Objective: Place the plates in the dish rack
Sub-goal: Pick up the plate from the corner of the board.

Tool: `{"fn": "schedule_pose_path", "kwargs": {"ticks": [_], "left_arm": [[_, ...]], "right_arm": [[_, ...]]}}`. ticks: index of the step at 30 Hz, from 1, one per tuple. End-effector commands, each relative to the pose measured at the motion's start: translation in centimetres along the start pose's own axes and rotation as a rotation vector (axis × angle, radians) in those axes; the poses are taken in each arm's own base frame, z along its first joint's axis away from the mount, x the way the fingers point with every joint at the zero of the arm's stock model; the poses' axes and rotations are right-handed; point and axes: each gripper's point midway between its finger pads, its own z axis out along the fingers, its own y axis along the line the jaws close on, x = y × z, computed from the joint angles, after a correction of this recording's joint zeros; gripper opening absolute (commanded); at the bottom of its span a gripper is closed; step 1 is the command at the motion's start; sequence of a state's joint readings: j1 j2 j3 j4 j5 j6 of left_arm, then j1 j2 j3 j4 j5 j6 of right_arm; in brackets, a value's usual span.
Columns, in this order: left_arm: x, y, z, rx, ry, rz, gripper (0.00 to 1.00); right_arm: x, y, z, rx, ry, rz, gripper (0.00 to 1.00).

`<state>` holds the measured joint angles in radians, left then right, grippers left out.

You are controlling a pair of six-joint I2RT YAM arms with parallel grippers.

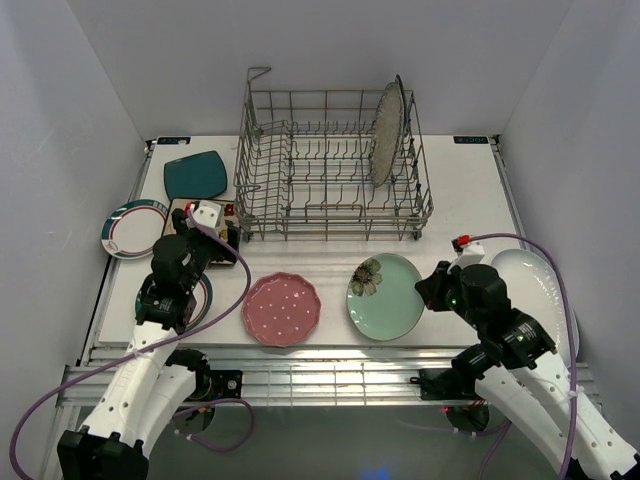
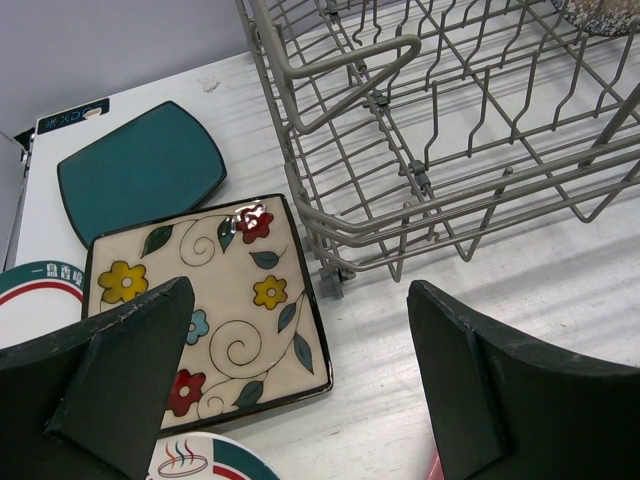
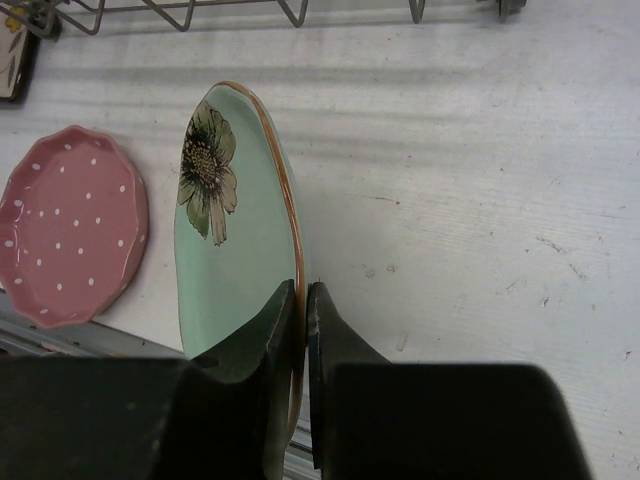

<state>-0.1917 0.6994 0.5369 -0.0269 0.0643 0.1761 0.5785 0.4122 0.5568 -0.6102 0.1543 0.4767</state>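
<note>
A white table (image 1: 470,190), boxed in by pale walls, is seen from above. The rack (image 1: 330,165) stands at its far middle, and a speckled plate (image 1: 387,130) is already stood on edge at the rack's right end. The green plate (image 1: 385,295) is held in the air near the front edge, just beside the pink plate (image 1: 282,309) and well apart from the rack. The right gripper (image 3: 300,295) is pinched almost shut on the green plate's right rim, with one finger on each face. The left gripper (image 2: 300,320) is spread wide and holds nothing. It hangs over the floral square (image 2: 215,300) by the rack's near left corner.

The step in hand is judged to be the lift of the green plate. Only the rim is held, so the plate could pivot in the pinch, and a slow, steady raise is advised. The plate should be turned on edge, carried over the rack's tall side and lowered between free tines left of the speckled plate. The pinch should be released only once the plate is seated.
</note>
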Motion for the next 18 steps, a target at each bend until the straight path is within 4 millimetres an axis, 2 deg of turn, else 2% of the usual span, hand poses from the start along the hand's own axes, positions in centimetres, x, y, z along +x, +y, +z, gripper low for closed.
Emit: {"fn": "schedule_pose_path", "kwargs": {"ticks": [1, 4, 12, 18], "left_arm": [[-1.5, 0.2, -0.1, 0.001, -0.032, 0.004, 0.98], [-1.5, 0.2, -0.2, 0.001, -0.032, 0.004, 0.98], [-1.5, 0.2, -0.1, 0.002, -0.032, 0.005, 0.98], [-1.6, 0.2, -0.2, 0.000, -0.033, 0.002, 0.98]], "right_arm": [[-6.2, 3.4, -2.1, -0.117, -0.183, 0.010, 0.08], [-7.3, 3.7, -2.8, -0.118, -0.200, 0.005, 0.08], [-12.1, 5.2, -5.2, -0.131, -0.313, 0.024, 0.08], [-14.7, 5.6, -5.6, -0.101, -0.353, 0.045, 0.08]]}}
